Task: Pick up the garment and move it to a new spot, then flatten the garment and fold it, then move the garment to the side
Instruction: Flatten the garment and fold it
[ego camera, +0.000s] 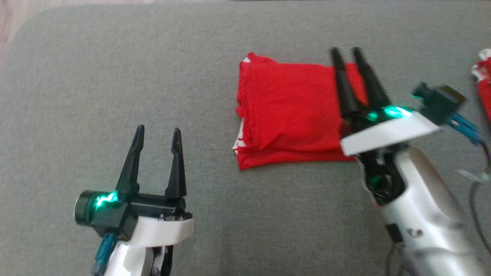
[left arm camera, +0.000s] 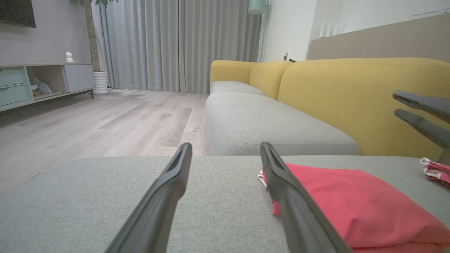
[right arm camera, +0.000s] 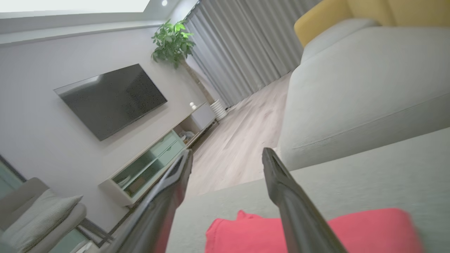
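The garment (ego camera: 289, 111) is red with white trim and lies folded into a flat rectangle on the grey cushion (ego camera: 115, 76). My right gripper (ego camera: 348, 51) hangs over its right edge with the fingers apart and nothing between them. In the right wrist view the garment (right arm camera: 369, 230) lies below the spread fingers (right arm camera: 281, 182). My left gripper (ego camera: 158, 132) stands open at the lower left, well clear of the cloth. The left wrist view has the garment (left arm camera: 358, 207) just right of its right finger.
Another red and white cloth (ego camera: 484, 82) lies at the right edge of the cushion. A yellow sofa back (left arm camera: 351, 98) rises behind the grey seats. Wooden floor (left arm camera: 105, 123) lies past the cushion's far edge.
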Motion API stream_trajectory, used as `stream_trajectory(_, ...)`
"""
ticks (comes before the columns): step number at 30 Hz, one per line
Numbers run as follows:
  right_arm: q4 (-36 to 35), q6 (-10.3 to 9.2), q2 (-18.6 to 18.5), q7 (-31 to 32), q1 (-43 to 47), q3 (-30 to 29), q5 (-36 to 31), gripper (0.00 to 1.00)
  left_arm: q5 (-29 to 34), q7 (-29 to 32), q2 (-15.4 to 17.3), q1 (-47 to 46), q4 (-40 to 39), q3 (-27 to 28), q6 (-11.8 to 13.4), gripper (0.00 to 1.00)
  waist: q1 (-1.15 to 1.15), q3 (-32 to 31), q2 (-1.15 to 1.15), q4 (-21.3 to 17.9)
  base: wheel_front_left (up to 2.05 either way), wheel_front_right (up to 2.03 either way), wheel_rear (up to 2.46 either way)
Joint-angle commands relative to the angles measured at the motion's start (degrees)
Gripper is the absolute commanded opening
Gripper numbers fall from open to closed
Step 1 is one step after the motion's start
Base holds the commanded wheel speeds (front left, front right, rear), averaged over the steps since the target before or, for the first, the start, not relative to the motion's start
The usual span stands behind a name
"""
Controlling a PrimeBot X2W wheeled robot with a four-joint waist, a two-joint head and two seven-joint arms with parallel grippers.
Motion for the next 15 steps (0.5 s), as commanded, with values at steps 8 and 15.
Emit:
stream_trajectory(8,-3.3,-0.04,-7.5,-5.9,9.9,-2.1,-3.6,1.00,0.2,-0.3,0.0,2.1,-1.0,3.4,0.5,1.00,0.00,-5.0,0.00,-4.3,0.00,0.00,0.00)
stream_trajectory(15,-3.3,-0.04,-6.6,-5.9,16.7,-7.1,-22.1,1.00,0.6,-0.3,0.0,4.4,-1.1,4.5,0.8,1.00,0.00,-7.2,0.00,-5.8,0.00,0.00,0.00)
